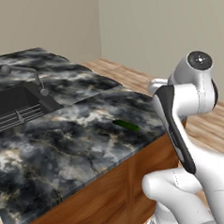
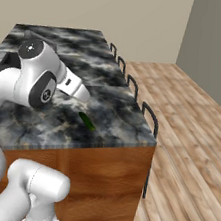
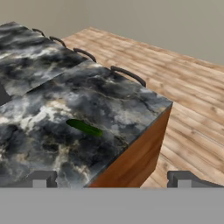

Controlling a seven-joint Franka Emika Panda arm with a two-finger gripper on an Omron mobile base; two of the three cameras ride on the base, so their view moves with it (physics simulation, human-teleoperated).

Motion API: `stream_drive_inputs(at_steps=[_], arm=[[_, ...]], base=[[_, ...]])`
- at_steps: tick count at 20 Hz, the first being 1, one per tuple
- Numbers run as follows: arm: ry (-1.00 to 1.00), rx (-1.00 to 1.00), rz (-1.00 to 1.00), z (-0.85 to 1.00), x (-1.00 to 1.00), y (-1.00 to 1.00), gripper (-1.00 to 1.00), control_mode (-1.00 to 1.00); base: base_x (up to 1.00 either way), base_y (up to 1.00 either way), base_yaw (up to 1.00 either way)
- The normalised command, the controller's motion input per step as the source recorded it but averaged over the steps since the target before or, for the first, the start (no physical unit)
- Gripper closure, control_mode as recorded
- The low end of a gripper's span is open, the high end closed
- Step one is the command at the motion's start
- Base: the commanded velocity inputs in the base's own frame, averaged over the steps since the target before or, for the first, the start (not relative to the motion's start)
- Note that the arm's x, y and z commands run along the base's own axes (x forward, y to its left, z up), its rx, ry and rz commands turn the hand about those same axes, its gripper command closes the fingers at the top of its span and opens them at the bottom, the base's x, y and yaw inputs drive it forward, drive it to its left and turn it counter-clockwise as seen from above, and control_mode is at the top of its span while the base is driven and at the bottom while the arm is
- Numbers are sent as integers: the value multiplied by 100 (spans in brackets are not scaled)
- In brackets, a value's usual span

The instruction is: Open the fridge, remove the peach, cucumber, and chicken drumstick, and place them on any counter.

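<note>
Cucumber, slim and dark green, lies flat on marbled counter; gripper spread, empty.

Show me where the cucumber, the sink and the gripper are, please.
cucumber [image 3: 84,127]: hand view, middle of its length.
sink [image 1: 15,106]: left base view, dark basin floor.
gripper [image 3: 111,180]: hand view, midway between its open fingertips.

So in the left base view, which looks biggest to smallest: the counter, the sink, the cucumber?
1. The counter, by far the largest.
2. The sink, a dark basin cut off at the left edge.
3. The cucumber, a tiny green sliver.
</note>
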Motion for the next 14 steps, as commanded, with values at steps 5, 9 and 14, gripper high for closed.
stream_drive_inputs(at_steps=[5, 9, 14], arm=[[11, -11, 0, 26, -57, 0, -100, -100], [8, -13, 3, 32, -42, 0, -100, -100], [8, -2, 7, 2, -27, 1, -100, -100]], base=[[0, 0, 0], [0, 0, 0], [0, 0, 0]])
